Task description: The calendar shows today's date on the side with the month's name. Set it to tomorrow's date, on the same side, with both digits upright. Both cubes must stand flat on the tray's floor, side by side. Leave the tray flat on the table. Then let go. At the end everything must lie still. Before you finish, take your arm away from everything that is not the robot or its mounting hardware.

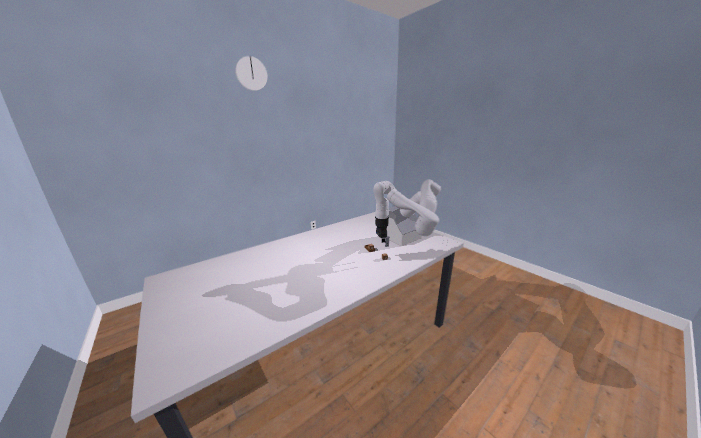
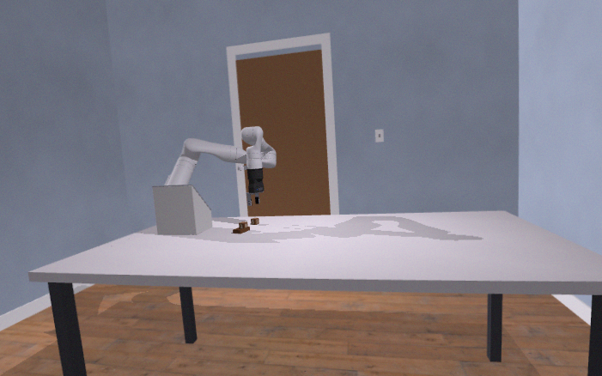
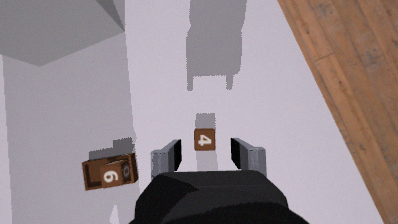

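Observation:
A brown cube (image 3: 205,139) (image 1: 385,256) (image 2: 254,220) with a white 4 on its top face stands alone on the white table, outside the tray. My gripper (image 3: 206,149) (image 1: 382,239) (image 2: 253,201) is open and empty. It hangs straight above this cube with a clear gap, its fingers wide on either side in the wrist view. The dark brown tray (image 3: 90,176) (image 1: 366,246) (image 2: 239,231) lies flat on the table a little to the left. It holds the second cube (image 3: 110,175) (image 2: 243,224), which shows a 6 on top. The month's name is too small to read.
The arm's grey base box (image 1: 403,231) (image 2: 179,209) (image 3: 50,25) stands close behind the tray. The table's edge and the wooden floor (image 3: 350,60) run along the right of the wrist view, not far from the lone cube.

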